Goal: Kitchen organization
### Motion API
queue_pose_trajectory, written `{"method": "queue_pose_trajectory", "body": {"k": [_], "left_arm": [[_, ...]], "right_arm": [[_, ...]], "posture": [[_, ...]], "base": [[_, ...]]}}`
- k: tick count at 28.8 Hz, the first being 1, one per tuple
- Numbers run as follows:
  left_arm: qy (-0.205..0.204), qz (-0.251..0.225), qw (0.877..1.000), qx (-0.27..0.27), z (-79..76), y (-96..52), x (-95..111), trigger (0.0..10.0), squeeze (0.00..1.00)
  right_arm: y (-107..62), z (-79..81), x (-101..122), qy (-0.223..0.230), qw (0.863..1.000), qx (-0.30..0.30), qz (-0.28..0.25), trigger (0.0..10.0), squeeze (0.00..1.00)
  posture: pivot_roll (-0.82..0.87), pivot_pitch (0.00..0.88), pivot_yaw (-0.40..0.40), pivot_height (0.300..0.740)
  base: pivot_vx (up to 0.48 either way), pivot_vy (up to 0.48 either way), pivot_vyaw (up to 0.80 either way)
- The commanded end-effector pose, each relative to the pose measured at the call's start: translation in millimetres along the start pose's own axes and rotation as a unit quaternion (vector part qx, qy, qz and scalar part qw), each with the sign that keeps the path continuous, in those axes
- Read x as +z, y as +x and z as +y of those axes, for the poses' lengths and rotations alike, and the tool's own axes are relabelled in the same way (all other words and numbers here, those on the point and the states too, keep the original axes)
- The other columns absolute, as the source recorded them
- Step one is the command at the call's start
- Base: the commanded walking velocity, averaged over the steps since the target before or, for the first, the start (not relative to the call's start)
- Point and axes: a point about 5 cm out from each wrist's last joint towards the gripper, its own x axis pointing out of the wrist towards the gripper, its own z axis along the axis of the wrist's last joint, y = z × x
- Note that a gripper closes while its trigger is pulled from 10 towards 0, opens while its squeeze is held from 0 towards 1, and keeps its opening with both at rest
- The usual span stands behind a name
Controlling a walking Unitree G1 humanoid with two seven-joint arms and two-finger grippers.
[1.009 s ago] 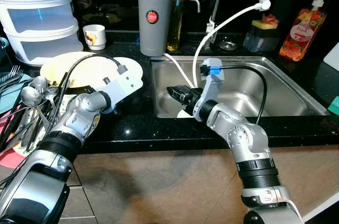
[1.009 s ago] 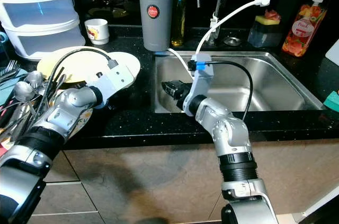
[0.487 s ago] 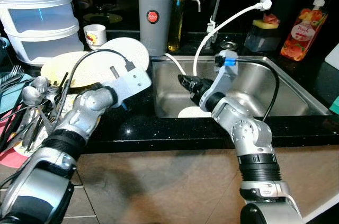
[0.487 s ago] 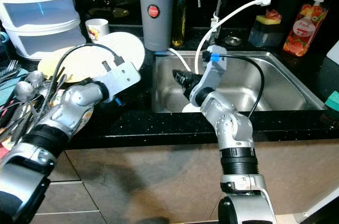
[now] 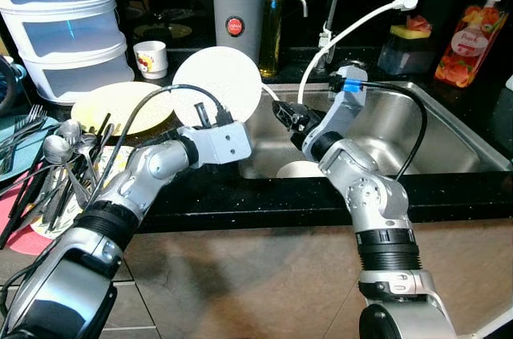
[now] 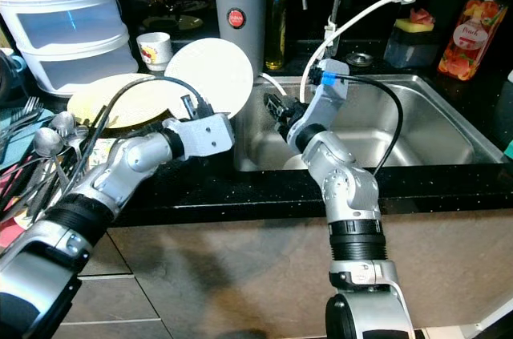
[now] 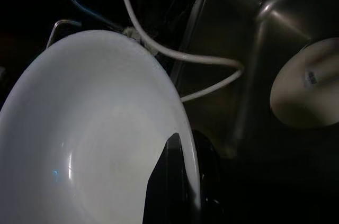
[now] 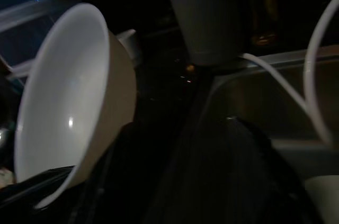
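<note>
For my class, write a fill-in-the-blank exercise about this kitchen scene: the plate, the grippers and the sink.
1. The left gripper holds a white plate by its ____.
2. The right gripper reaches over the steel ____.
3. A second white dish lies ____ the sink.
4. The grey canister carries a ____ round badge.

Missing words: rim; sink; in; red

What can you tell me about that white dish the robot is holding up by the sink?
The white dish is round, plain and glossy, like ceramic, a shallow bowl with sloping sides. The left gripper pinches its rim, holding it on edge in the air beside the sink's left end. The right gripper hangs close beside it, apart.
</note>
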Motion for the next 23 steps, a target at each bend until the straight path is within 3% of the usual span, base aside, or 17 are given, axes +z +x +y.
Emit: {"method": "queue_pose_trajectory", "body": {"k": [1, 3, 4, 5, 14, 18, 23], "left_arm": [[0.003, -0.014, 1.0, 0.001, -2.4, -2.1, 2, 0.0, 0.0], [0.006, -0.019, 1.0, -0.001, -4.1, -3.5, 2, 0.0, 0.0], [0.01, -0.021, 1.0, -0.003, -4.8, -4.0, 3, 0.0, 0.0], [0.012, -0.022, 1.0, -0.004, -5.9, -4.5, 2, 0.0, 0.0], [0.024, -0.033, 0.999, -0.005, -11.2, -8.6, 1, 0.0, 0.0], [0.022, -0.028, 0.999, -0.027, -20.8, -7.5, 1, 0.0, 0.0], [0.021, 0.006, 1.0, -0.011, -17.6, -8.5, -9, 0.0, 0.0]], "right_arm": [[-1.3, -2.1, -4, -0.009, 1.0, -0.009, 0.001, 10.0, 1.0], [-1.3, -2.4, -3, -0.016, 1.0, -0.012, -0.001, 10.0, 1.0], [-1.2, -2.4, -3, -0.018, 1.0, -0.013, -0.002, 10.0, 0.46], [-1.0, -2.6, -3, -0.021, 1.0, -0.013, -0.001, 10.0, 0.0], [3.8, 0.3, 1, -0.033, 0.999, -0.003, -0.003, 10.0, 0.0], [5.5, 5.8, 1, -0.036, 0.999, 0.014, -0.001, 10.0, 0.0], [5.6, 13.3, 20, -0.004, 0.997, 0.027, -0.068, 10.0, 0.0]], "posture": [[0.04, 0.029, 0.041, 0.74], [0.04, 0.027, 0.035, 0.74], [0.04, 0.027, 0.035, 0.74], [0.04, 0.025, 0.03, 0.74], [0.03, 0.029, 0.008, 0.74], [0.04, 0.029, 0.0, 0.74], [0.04, 0.033, 0.004, 0.74]], "base": [[0.0, 0.0, 0.0], [0.0, 0.0, 0.0], [0.0, 0.0, 0.0], [0.0, 0.0, 0.0], [0.0, 0.0, 0.0], [0.0, 0.0, 0.0], [0.0, 0.0, 0.0]]}}
